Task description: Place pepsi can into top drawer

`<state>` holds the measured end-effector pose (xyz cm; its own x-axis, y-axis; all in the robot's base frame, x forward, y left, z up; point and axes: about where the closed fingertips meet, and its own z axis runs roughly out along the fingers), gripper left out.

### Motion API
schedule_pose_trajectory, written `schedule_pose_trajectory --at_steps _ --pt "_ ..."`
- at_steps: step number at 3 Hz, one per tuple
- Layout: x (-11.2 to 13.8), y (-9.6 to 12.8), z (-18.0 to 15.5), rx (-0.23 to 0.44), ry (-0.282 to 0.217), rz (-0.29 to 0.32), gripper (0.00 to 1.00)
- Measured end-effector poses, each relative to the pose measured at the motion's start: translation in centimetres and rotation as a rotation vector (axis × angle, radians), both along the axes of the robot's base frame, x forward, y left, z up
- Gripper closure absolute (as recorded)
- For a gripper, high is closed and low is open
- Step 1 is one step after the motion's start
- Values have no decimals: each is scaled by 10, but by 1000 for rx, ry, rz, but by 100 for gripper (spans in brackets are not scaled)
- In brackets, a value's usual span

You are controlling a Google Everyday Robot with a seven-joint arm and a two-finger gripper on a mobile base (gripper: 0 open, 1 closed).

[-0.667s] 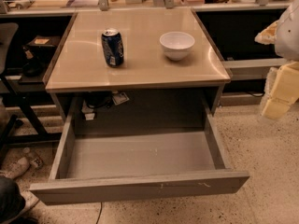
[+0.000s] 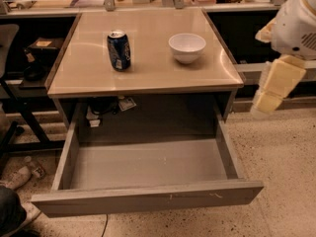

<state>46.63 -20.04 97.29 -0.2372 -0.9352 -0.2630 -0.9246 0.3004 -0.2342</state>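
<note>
The table (image 2: 148,78) fills the upper middle of the view, and the drawer (image 2: 148,199) under it is pulled fully out toward the camera, its flat grey bottom bare and its front panel scuffed. The gripper (image 2: 270,90) hangs off the table's right edge, well above tabletop height and outside the drawer's right wall. It carries nothing, and it is spread wide open. The bowl (image 2: 187,47) sits right of centre on the tabletop. The can (image 2: 119,50) stands left of centre, well apart from the bowl and far from the gripper.

The step in hand looks like the reach for the can, with the task barely begun. To do it well, the gripper should cross above the bowl or pass in front of it (a low sweep could knock it). It should then come down at the can from the near or right side and close on the mid-body, squarely across the round wall, so the can does not tip or squirt out.

The can is upright, its long axis vertical, silver top pointing up and the white marks facing the camera. Keeping that axis vertical through the carry would let it be set down on its base in the drawer.
</note>
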Motion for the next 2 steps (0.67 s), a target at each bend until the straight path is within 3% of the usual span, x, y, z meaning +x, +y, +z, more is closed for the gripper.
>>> schedule_pose_trajectory --at_steps 1,2 --pt "38 17 -8 57 15 -32 0" --pt "36 17 -9 57 11 -37 0"
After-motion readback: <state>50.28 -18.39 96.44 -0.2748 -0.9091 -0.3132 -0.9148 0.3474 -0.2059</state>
